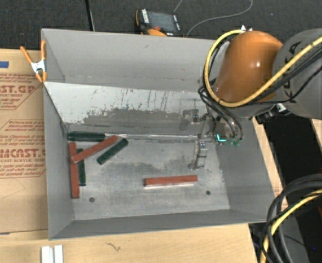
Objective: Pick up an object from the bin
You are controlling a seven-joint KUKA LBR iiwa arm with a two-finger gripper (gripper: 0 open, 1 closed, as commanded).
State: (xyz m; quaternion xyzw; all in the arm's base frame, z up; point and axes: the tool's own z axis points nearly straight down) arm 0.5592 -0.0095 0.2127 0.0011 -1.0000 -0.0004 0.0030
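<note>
Overhead, the grey metal bin (150, 64) is read as a clock face, with 12 o'clock at its far wall. The arm (306, 92) enters from 3 o'clock. Its wrist carries a rounded orange cover (248, 64), looped by yellow cables (209, 64).

Below the cover, the hand (198, 159) hangs at about 3 o'clock on the bin floor, near the right wall, over bare, scuffed metal. Whether the hand is released or clenched cannot be told from this angle.

The thing nearest the hand is a reddish-brown bar (170, 182). It lies flat at about 5 o'clock on the floor, with its long axis running from 9 to 3 o'clock. It sits near the hand, toward 7 o'clock from it, and apart from it.

The other things lie together at 9 o'clock, well apart from the hand:
- A dark green bar (86, 136) lies along the foot of the far wall.
- A slanted red bar (97, 148) lies below it, with its upper end pointing toward 2 o'clock.
- A slanted green bar (112, 150) lies just beside that, nearly parallel to it.
- An upright red bar (74, 171) runs from 12 to 6 o'clock along the left wall and meets the lower end of the slanted red bar.
- A short green bar (82, 173) lies against its right side.
</note>
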